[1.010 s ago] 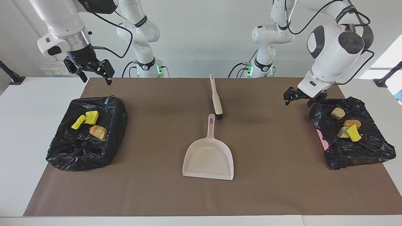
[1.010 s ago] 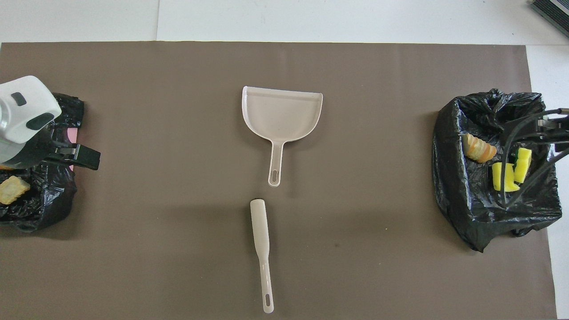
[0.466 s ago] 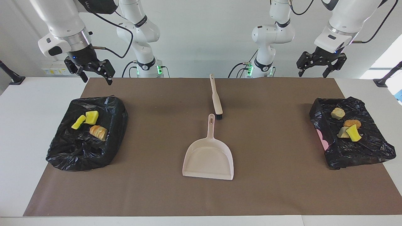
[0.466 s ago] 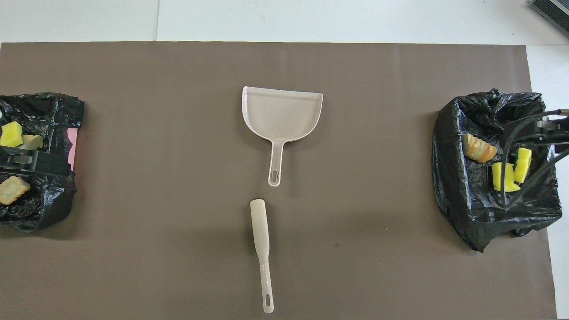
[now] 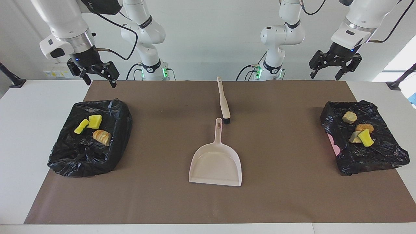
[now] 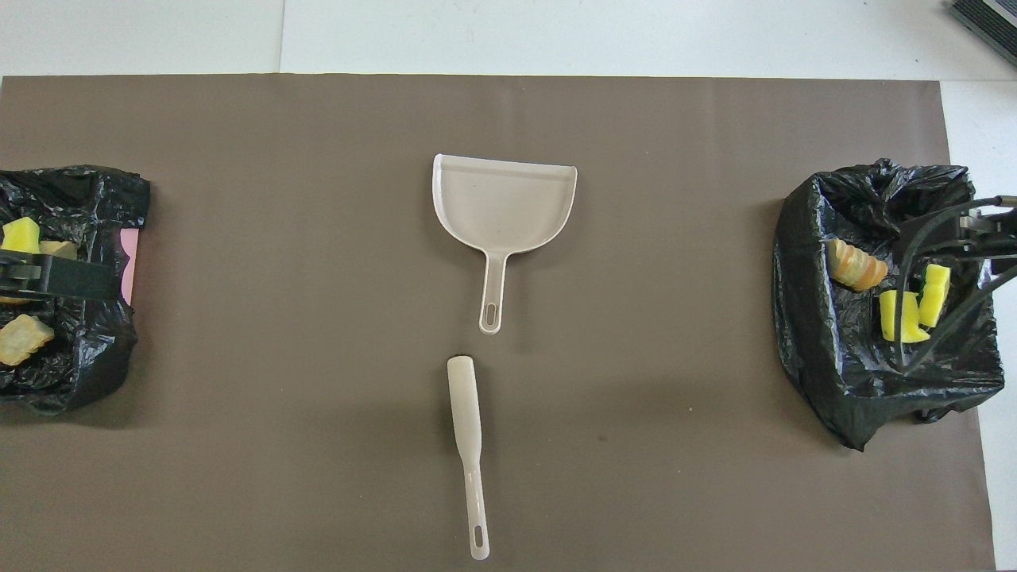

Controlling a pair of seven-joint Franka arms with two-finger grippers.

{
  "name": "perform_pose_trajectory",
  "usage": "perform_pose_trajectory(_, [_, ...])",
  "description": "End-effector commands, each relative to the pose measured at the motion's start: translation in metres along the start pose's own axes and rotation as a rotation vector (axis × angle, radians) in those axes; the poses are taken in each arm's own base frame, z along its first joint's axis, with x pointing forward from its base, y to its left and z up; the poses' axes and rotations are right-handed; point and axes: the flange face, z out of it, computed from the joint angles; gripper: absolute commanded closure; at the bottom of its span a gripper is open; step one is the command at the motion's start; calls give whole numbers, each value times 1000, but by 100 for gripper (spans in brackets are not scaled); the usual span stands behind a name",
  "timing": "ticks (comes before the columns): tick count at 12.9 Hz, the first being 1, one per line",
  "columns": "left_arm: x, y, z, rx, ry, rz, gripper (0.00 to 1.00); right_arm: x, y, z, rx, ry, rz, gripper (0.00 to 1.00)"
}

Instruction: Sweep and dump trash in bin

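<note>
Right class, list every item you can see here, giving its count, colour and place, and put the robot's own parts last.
dustpan: one, beige, mid-mat
brush: one, beige, nearer the robots than the dustpan
bins: two, black-bagged, one at each end of the table
trash: seven lumps, yellow and tan, three in the right arm's bin, four in the other
mat: one, brown, on the table
left gripper: open, raised over its end
right gripper: open, raised over its end
</note>
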Motion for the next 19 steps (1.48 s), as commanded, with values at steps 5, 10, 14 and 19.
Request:
perform_pose_trajectory(5, [-6, 0, -4, -6, -8, 10, 0, -10, 2, 0, 5, -18, 22, 0])
perform_pose_trajectory(10, [-4, -1, -5, -3, 3, 1, 0, -9, 2, 0, 6, -15, 20, 0])
perform_pose_trajectory(14, [-3, 0, -5, -3, 6, -2, 0, -10, 3, -1, 4, -17, 22, 0])
perform_pose_trajectory(19, [-4, 0, -6, -3, 7, -2, 0, -9, 3, -1, 4, -12, 28, 0])
